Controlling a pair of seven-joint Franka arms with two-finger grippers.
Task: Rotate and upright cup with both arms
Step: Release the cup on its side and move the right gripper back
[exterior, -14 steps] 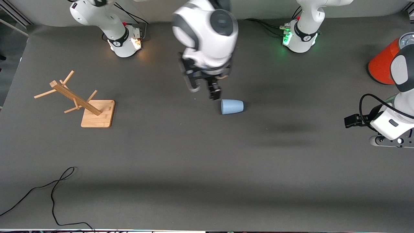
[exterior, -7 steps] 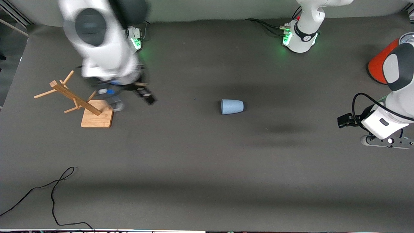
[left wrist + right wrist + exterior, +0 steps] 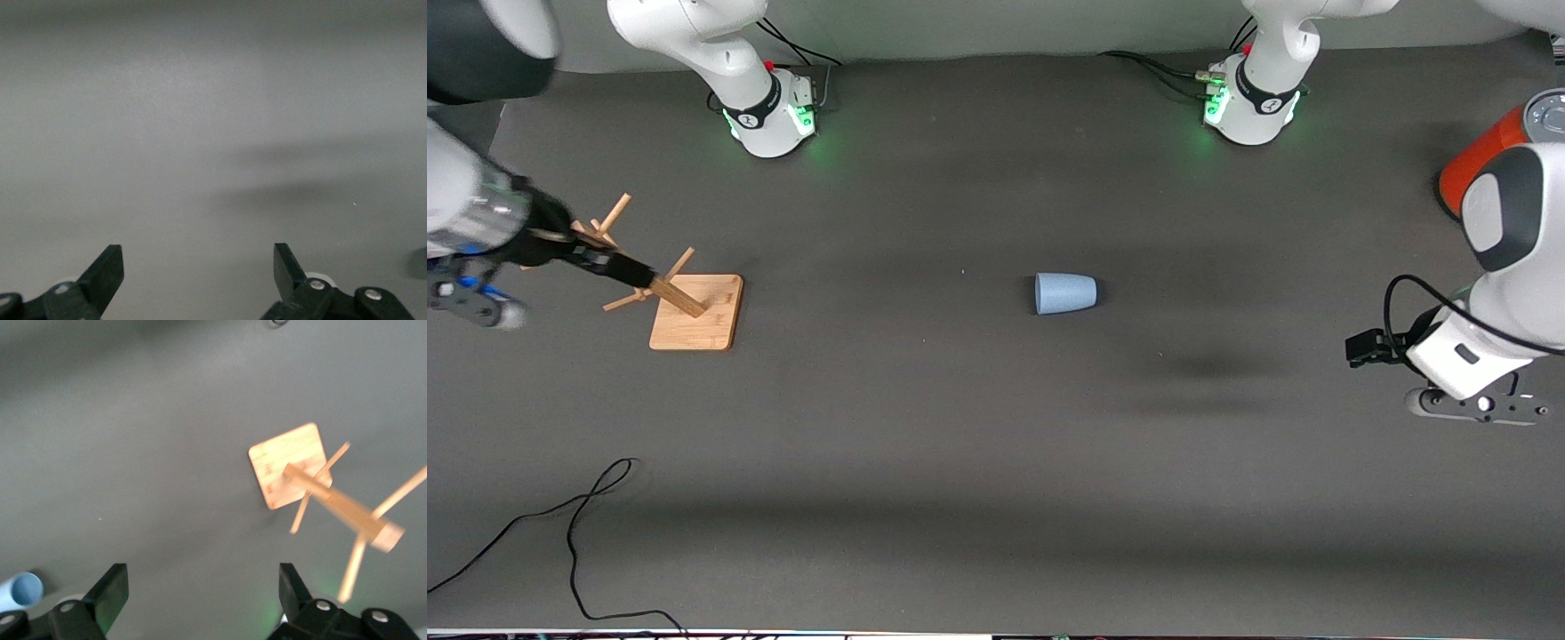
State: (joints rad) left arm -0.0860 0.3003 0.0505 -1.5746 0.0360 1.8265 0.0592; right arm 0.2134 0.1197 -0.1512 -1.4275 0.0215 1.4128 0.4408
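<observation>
The light-blue cup (image 3: 1064, 292) lies on its side in the middle of the table, its wide mouth toward the right arm's end. Nothing touches it. It also shows at the edge of the right wrist view (image 3: 20, 590), mouth toward the camera. My right gripper (image 3: 618, 264) is open and empty over the wooden rack, well away from the cup; its open fingers (image 3: 110, 590) frame bare table. My left gripper (image 3: 1360, 348) is open and empty over the table at the left arm's end, away from the cup. Its fingers (image 3: 107, 270) show only bare table between them.
A wooden peg rack (image 3: 694, 311) on a square base stands toward the right arm's end; it also shows in the right wrist view (image 3: 293, 463). An orange canister (image 3: 1480, 151) stands at the left arm's end. A black cable (image 3: 578, 516) lies near the front camera.
My right arm has swung from just beside the cup all the way toward its own end, over the rack. My left gripper has drifted slightly toward the table's middle. The cup has not moved.
</observation>
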